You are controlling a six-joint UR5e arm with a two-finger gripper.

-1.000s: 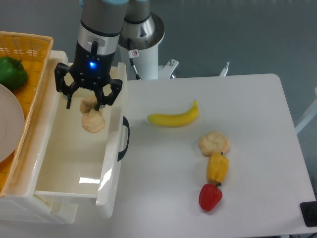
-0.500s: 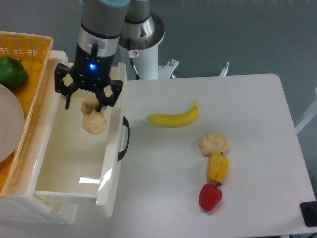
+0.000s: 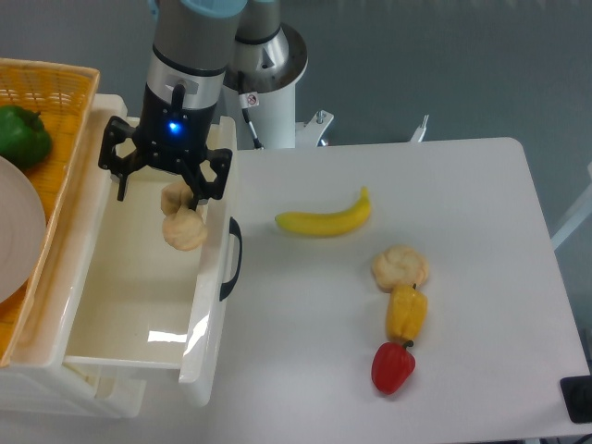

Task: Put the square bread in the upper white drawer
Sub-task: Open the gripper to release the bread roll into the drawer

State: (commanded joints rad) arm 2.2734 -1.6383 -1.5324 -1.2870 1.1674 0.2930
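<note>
One robot arm reaches down from the far left of a white table (image 3: 462, 185), its black two-finger gripper (image 3: 165, 190) hanging over the far end of the upper white drawer (image 3: 120, 296). The drawer is pulled out toward the right, a deep glossy white tray with a dark curved handle (image 3: 231, 259) on its right-hand front edge. Its floor looks bare apart from a bright glare patch near the front.

The square bread (image 3: 183, 224), pale tan and lumpy, sits directly below the gripper, inside the drawer's outline and close to its right wall. The fingers look spread fairly wide and the bread hangs toward the right-hand finger. Whether it is gripped, merely touching, or already lying on the drawer floor cannot be told from this angle.

This appears to be the placing step, close to finished. The next move probably calls for making sure the bread is released and resting in the drawer, then lifting the gripper straight up clear of the drawer's right wall.

To the left of the drawer stands an orange wicker basket (image 3: 55, 83) holding a green pepper (image 3: 20, 134) and part of a pale plate (image 3: 14, 231). On the table to the right lie a banana (image 3: 324, 218), a round beige bun (image 3: 400, 267), a yellow pepper (image 3: 407, 313) and a red pepper (image 3: 393, 367), all well apart from the drawer.
</note>
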